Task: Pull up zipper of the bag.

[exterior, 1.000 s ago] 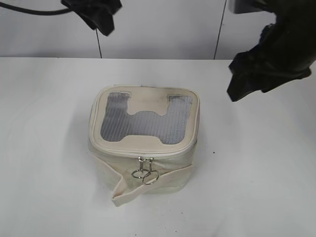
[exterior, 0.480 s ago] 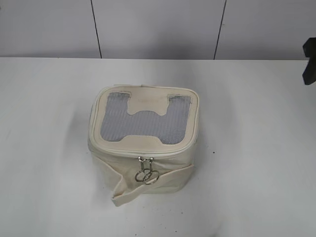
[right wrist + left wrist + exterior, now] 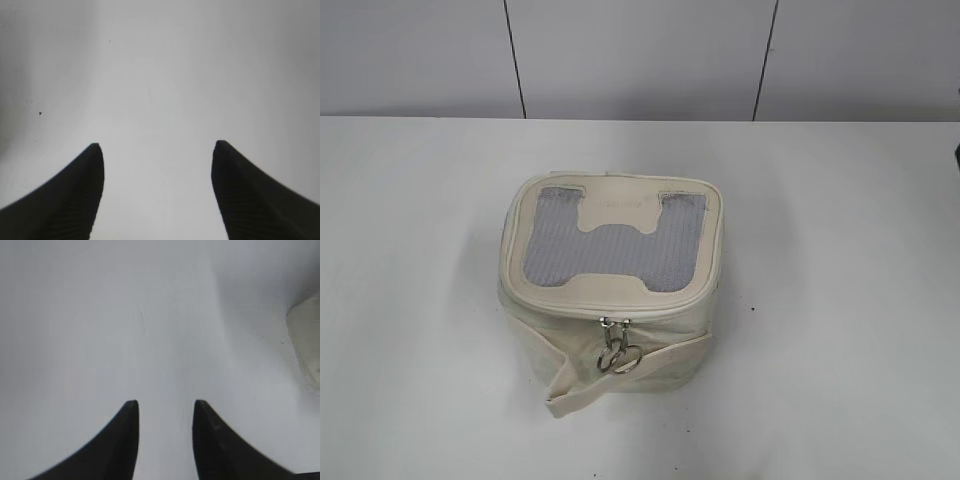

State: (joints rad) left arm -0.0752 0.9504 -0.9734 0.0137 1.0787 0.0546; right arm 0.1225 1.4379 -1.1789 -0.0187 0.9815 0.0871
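The cream-white boxy bag [image 3: 610, 340] stands in the middle of the white table, with a grey mesh H-shaped window [image 3: 616, 248] on its flat lid. The zipper [image 3: 616, 323] runs round the lid rim. Its two silver sliders sit together at the front middle, and their ring pulls [image 3: 618, 358] hang down. A loose cream strap [image 3: 572, 385] lies across the front. Neither arm shows in the exterior view. My left gripper [image 3: 163, 402] is open and empty over bare table, with an edge of the bag [image 3: 307, 342] at its right. My right gripper [image 3: 157, 145] is open and empty over bare table.
The white table [image 3: 840, 300] stretches on all sides of the bag. A grey panelled wall [image 3: 640, 55] stands behind the table's far edge. A small dark speck [image 3: 753, 308] lies to the right of the bag.
Both arms have pulled out of the exterior view: the left from the top left, the right off the right edge. The bag and its sliders have not moved.
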